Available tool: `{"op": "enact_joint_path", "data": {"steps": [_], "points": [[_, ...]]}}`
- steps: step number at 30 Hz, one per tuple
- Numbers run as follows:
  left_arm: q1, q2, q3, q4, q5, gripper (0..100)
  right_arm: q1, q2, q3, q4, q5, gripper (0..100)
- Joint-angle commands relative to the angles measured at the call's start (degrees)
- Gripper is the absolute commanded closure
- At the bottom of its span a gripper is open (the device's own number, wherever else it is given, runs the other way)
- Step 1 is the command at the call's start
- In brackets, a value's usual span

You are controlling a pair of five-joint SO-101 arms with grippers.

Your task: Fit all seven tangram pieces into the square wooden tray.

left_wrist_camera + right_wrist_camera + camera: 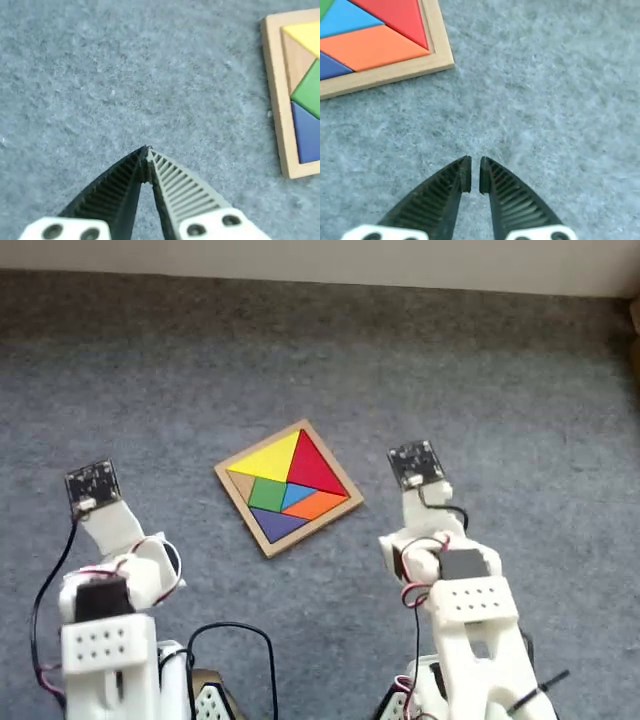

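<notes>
Tray (244, 512): lies flat on grey carpet (500, 390), turned corner-on to me, between my two arms. Pieces seated inside: yellow (270, 460), red (315, 468), green (266, 493), lt blue (297, 495), orange (318, 505), dk blue (280, 525). Tan patch (240, 483) beside yellow: piece or bare floor, cannot tell.

L gripper (146, 152): tips touching, holds nothing, over carpet. Tray rim (277, 100) is near it but apart.

R gripper (472, 175): nearly closed, thin slit between tips, holds nothing, over carpet. Tray corner (442, 57) with orange and red pieces is near, no contact.
</notes>
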Motion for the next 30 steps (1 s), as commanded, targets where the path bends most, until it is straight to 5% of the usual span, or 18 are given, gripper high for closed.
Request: {"op": "enact_joint_path", "data": {"steps": [1,8,14,19,30], "points": [[1.27,-12.09,3.91,-0.88,-0.35,100,0.57,-6.73,4.62,-2.59,0.09,95.7],[1.80,-30.55,12.79,-1.05,-0.26,100,0.57,-22.11,18.24,-3.74,0.00,95.7],[10.33,-29.05,15.25,-1.14,-0.62,99,0.57,-40.31,30.90,-3.74,-3.69,95.7],[15.69,-29.67,19.74,-2.20,-0.79,99,0.31,-54.11,34.51,9.19,-10.11,95.7],[18.07,-29.58,22.20,-3.43,-0.79,99,0.57,-51.03,34.24,13.23,-10.11,95.7]]}}
